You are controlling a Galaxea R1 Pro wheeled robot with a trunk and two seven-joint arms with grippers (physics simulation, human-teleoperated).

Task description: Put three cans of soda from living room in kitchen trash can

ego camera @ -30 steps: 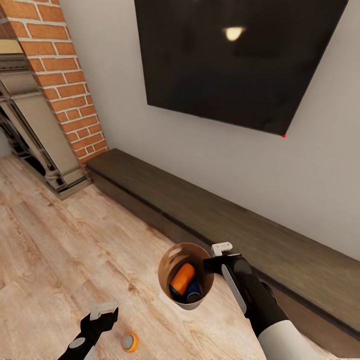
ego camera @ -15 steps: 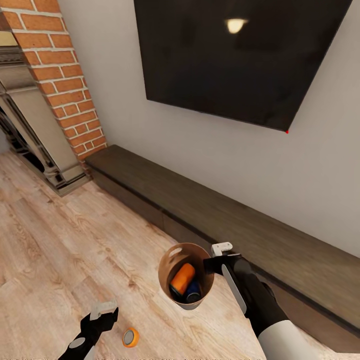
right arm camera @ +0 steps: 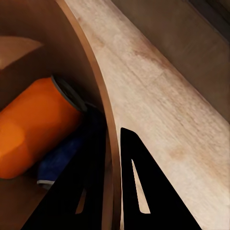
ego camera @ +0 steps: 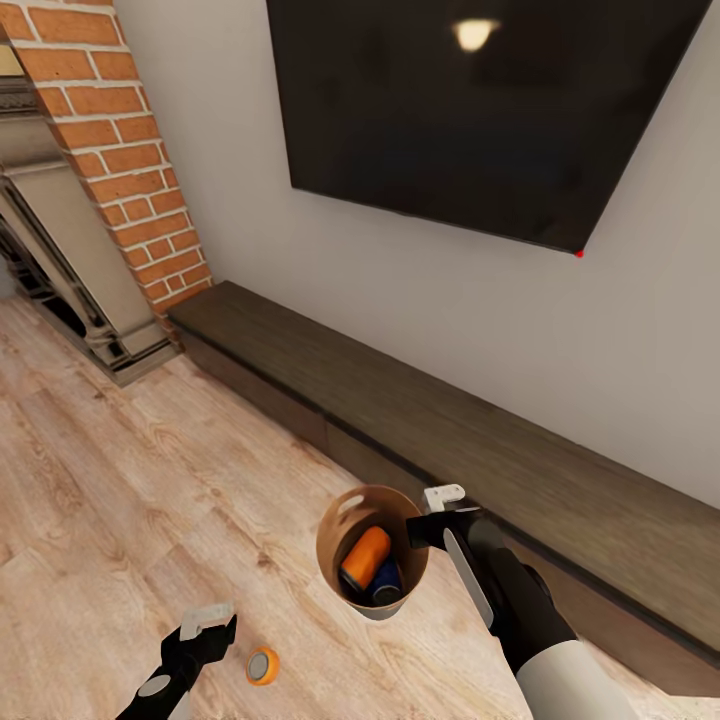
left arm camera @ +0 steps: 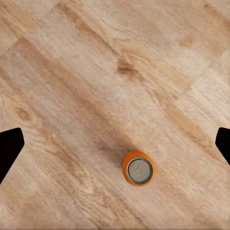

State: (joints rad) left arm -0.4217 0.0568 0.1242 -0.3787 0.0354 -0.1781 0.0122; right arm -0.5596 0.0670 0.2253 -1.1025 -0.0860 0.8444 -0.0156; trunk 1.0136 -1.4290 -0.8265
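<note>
Light wood floor (ego camera: 120, 480) runs up to a long low dark cabinet (ego camera: 420, 410) under a black wall television (ego camera: 470, 110), with a red brick fireplace (ego camera: 120, 150) off to one side, so this is the living room; out over the boards the right gripper (ego camera: 432, 522) is clamped on the rim of the trash can (ego camera: 372, 550), one finger inside the wall and one outside as the right wrist view shows, holding the bin up and a little tilted; inside it lies an orange soda can (ego camera: 364, 557) on its side, and beside that something dark blue (ego camera: 386, 580) which I cannot identify; another orange can (ego camera: 262, 665) stands upright on the floor, grey top up, just beside the left gripper (ego camera: 207, 620), whose fingers are spread wide and hold nothing; from the left wrist view the can (left arm camera: 138, 167) sits between the two dark fingertips but off-centre; I'd judge it light, thin-walled and smooth, apt to skid or tip if nudged, so the fingers should centre over it, come down around the middle of its round side and close gently.
</note>
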